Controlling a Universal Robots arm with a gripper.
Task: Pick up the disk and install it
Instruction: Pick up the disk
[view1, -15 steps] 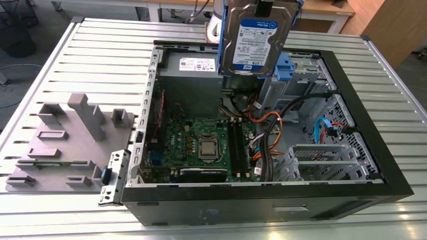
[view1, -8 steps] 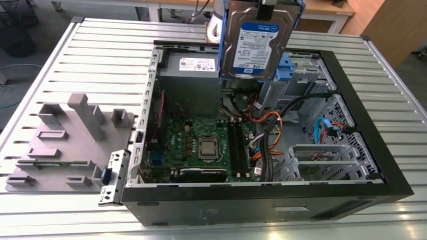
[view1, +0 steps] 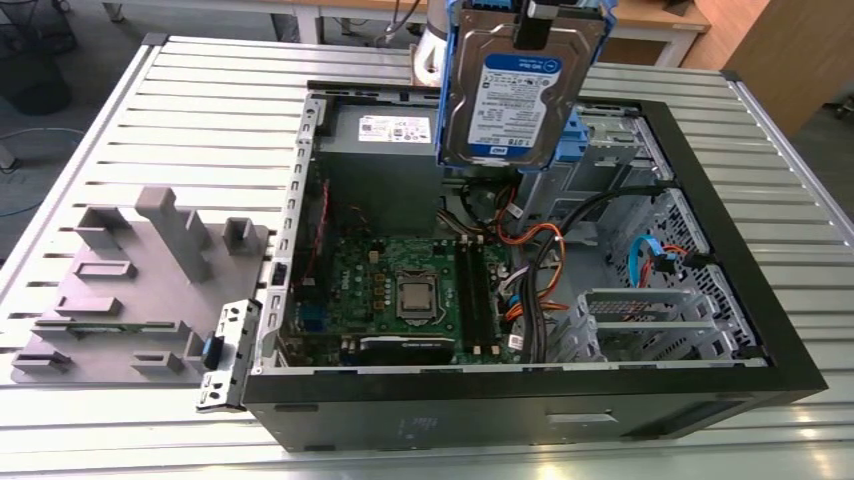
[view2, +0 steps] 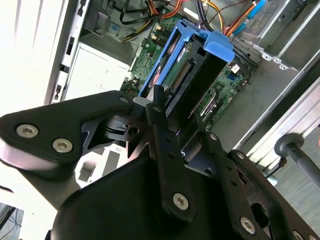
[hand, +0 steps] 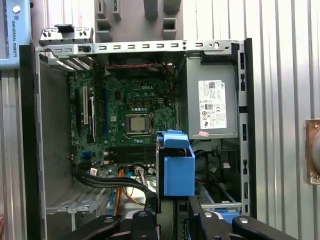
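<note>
The disk (view1: 518, 95) is a silver drive with a blue-and-white label and blue plastic side rails. It hangs on end over the open computer case (view1: 534, 420), close to the grey power supply (view1: 380, 130). The gripper (view2: 178, 120) is clamped onto its upper end.

I am carrying a silver disk (view1: 514, 95) with blue side rails and a blue-and-white label. My tool (view2: 177, 117) is showing black. The motherboard (view1: 400, 280) is showing green, the power supply (view1: 350, 138) grey with a white sticker, the case (view1: 507, 410) black, the cables (view1: 534, 240) orange and black, and the table (view1: 200, 120) pale grey in ribbed stripes.
</note>
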